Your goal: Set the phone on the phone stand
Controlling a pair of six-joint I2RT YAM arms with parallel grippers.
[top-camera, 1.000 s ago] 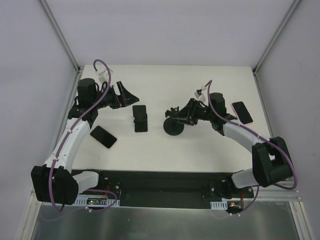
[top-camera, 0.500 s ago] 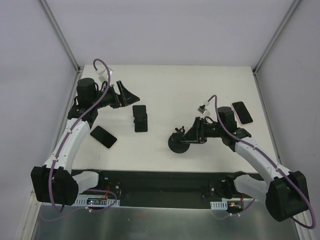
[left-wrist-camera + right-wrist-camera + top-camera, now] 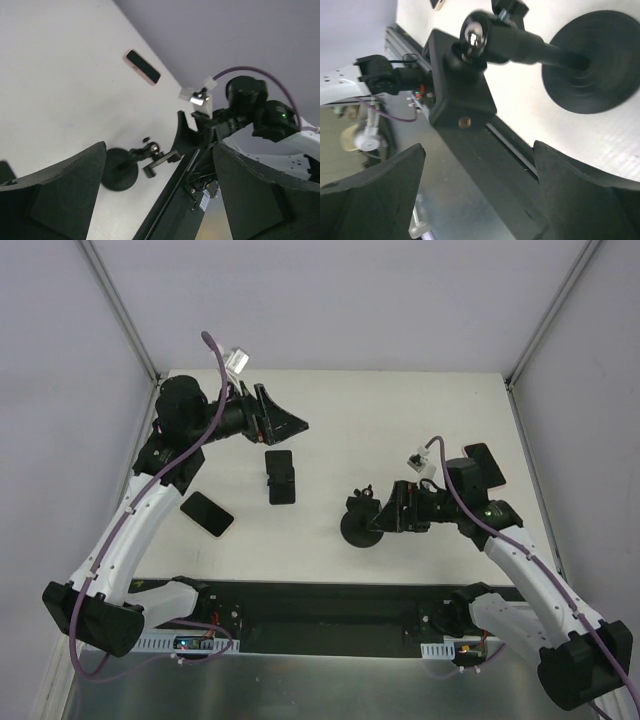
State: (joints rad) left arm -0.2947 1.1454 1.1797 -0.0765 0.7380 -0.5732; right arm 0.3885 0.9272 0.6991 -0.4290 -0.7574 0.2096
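**A:** White desk (image 3: 400, 420), seen from above. Our left arm (image 3: 130, 530) climbs along the left edge, bends, and reaches right. The left gripper (image 3: 288, 420) hangs raised near the far-left corner, jaws spread, nothing in them.

**B:** Our right arm (image 3: 530, 575) folds in from the near-right corner. The right gripper (image 3: 383, 512) is aimed left at the phone stand (image 3: 360, 528). The stand's round base sits towards the near edge, right of centre.

**A:** The left phone (image 3: 207, 513) lies flat by the left edge, long axis running far-left to near-right. The right phone (image 3: 483, 462) lies by the right edge on the same slant, partly under our arm. Neither is on the stand. We cannot identify the dark slab (image 3: 281, 477) mid-desk.

**B:** At the left wrist, our fingers (image 3: 55, 200) stand wide and empty. The stand (image 3: 120, 169) and right phone (image 3: 142, 66) lie beyond.

**A:** At the right wrist, our fingers (image 3: 370, 200) are released, clear of the stand on both sides. Its cradle block (image 3: 462, 97) is ahead between them, and the stem (image 3: 545, 47) runs from upper left to the base on the right.
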